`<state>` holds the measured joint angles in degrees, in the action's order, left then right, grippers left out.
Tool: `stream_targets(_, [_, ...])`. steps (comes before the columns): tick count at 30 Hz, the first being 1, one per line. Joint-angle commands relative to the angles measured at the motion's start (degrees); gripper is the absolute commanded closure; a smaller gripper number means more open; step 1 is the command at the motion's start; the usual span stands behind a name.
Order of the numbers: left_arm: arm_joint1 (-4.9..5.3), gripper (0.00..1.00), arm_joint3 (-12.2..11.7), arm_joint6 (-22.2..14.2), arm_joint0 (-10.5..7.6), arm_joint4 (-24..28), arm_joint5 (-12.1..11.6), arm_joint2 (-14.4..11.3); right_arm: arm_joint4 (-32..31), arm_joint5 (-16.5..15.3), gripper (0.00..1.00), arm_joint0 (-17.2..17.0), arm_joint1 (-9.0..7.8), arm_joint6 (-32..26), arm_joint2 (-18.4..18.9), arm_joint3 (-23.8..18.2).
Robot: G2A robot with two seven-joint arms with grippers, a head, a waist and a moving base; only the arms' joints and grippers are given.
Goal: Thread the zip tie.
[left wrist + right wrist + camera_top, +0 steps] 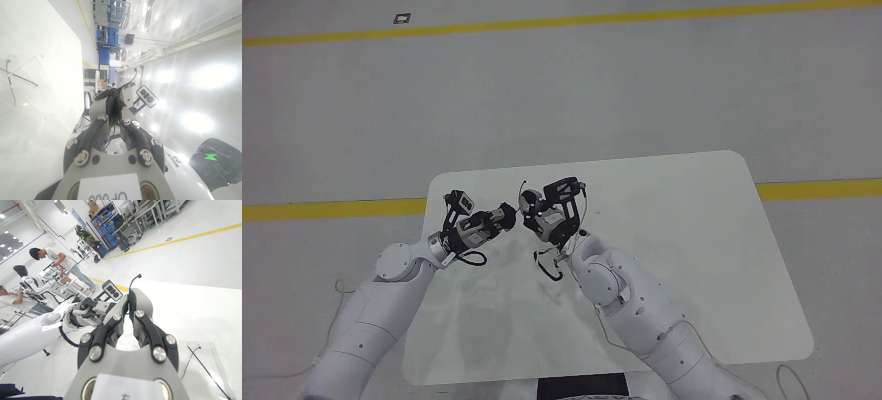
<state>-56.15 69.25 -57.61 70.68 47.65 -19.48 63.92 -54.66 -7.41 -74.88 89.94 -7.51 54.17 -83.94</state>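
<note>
A black zip tie [134, 280] is pinched between the fingers of my right gripper [129, 294], which is shut on it. Its strap curves up past the fingertips and ends in the square head. From the left wrist view the same zip tie [135, 70] rises beyond my left gripper [113, 92], whose fingers are pressed together; what lies between them is hidden by dark pads. In the top view the left gripper [508, 214] and right gripper [527, 205] meet tip to tip above the white table [672, 240], with the zip tie [522, 186] poking up between them.
A clear tray [213, 349] on the table near my right arm holds spare zip ties [206, 368]. The left wrist view shows that tray [37, 64] and its spare zip ties [22, 78] off to the side. The table edge lies just beyond the grippers.
</note>
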Motion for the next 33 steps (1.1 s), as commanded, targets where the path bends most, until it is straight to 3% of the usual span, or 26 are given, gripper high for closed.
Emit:
stream_targets(1, [0.00, 1.00, 0.0, 0.0, 0.00, 0.0, 0.0, 0.0, 0.0, -0.1, 0.62, 0.0, -0.05, 0.0, 0.0, 0.0])
stream_targets(3, [0.00, 1.00, 0.0, 0.0, 0.00, 0.0, 0.0, 0.0, 0.0, 0.0, 0.57, 0.0, -0.09, 0.0, 0.0, -0.1])
stream_targets(12, [0.00, 1.00, 0.0, 0.0, 0.00, 0.0, 0.0, 0.0, 0.0, -0.2, 0.52, -0.3, -0.33, 1.3, 0.1, -0.5])
stream_targets(13, [0.00, 1.00, 0.0, 0.0, 0.00, 0.0, 0.0, 0.0, 0.0, -0.3, 0.45, -0.4, -0.40, 1.5, 0.3, -0.5])
stream_targets(16, [0.00, 1.00, 0.0, 0.0, 0.00, 0.0, 0.0, 0.0, -0.4, -1.7, 0.06, -1.5, -0.87, 2.4, 1.5, -1.1])
stream_targets(17, [0.00, 1.00, 0.0, 0.0, 0.00, 0.0, 0.0, 0.0, -0.9, -2.9, 0.00, -1.9, -1.11, 3.0, 2.0, -1.5])
stream_targets(19, [0.00, 1.00, 0.0, 0.0, 0.00, 0.0, 0.0, 0.0, -2.0, -6.4, 0.00, -2.8, -1.62, 4.1, 2.8, -2.3])
stream_targets(28, [0.00, 1.00, 0.0, 0.0, 0.00, 0.0, 0.0, 0.0, -2.0, -6.4, 0.00, -2.8, -1.62, 4.1, 2.8, -2.3])
stream_targets(31, [0.04, 1.00, 0.6, 1.4, 0.06, 1.0, 3.1, 0.4, -4.6, -6.1, 0.00, -2.9, -1.94, 4.7, 3.3, -2.0])
stream_targets(33, [0.21, 1.00, 1.1, -0.2, 0.26, 4.4, 7.2, 1.5, -9.0, -5.7, 0.00, -3.1, -2.36, 6.1, 3.8, -1.9])
